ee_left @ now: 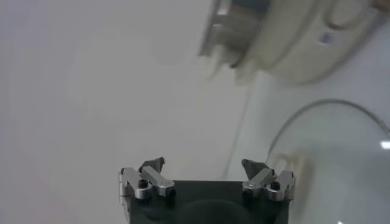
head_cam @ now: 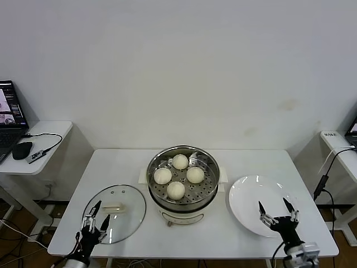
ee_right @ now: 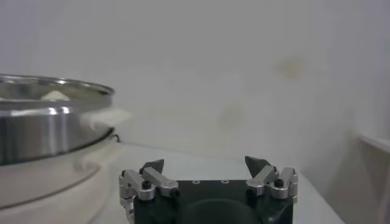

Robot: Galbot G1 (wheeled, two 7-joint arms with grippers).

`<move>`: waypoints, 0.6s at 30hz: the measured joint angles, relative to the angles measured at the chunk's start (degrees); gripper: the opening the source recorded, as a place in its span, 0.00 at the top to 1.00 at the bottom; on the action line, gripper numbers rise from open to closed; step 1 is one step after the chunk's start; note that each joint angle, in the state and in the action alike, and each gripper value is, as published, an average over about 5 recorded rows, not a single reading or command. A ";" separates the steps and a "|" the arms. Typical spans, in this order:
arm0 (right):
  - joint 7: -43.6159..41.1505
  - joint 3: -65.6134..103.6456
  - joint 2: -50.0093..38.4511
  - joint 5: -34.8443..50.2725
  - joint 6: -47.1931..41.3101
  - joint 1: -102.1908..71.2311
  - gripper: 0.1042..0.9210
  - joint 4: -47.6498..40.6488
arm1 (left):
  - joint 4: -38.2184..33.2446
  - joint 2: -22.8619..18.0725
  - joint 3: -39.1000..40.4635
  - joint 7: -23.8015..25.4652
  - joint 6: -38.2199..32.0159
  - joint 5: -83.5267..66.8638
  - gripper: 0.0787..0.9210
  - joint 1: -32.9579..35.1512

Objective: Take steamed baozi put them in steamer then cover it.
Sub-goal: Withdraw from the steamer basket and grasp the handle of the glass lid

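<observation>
- The white surface [head_cam: 245, 162] carries everything, with the steamer [head_cam: 183, 187] at its middle.
- The steamer, a shiny steel pot on a white base, stands uncovered; all four steamed baozi [head_cam: 175, 190] sit on its perforated tray, close together.
- A white plate [head_cam: 245, 195] lies just beside the steamer on the robot's right, bare.
- The cover [head_cam: 125, 198], clear glass with a pale bar handle, lies flat on the surface on the robot's left, near the steamer but apart from it.
- The right pincer [head_cam: 274, 209] hangs over the plate's near edge, jaws wide, holding nothing.
- The left pincer [head_cam: 96, 213] hangs over the cover's near edge, jaws wide, holding nothing.
</observation>
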 measured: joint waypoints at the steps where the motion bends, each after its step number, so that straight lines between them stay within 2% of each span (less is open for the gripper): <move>1: -0.02 0.33 0.32 0.04 0.11 -0.38 0.12 0.05 | 0.69 0.29 0.14 0.18 0.00 1.26 0.12 -0.54; 18: -0.05 2.41 4.04 -0.60 1.19 -3.61 0.12 0.07 | 11.52 3.45 3.54 2.00 0.45 10.56 0.12 -10.31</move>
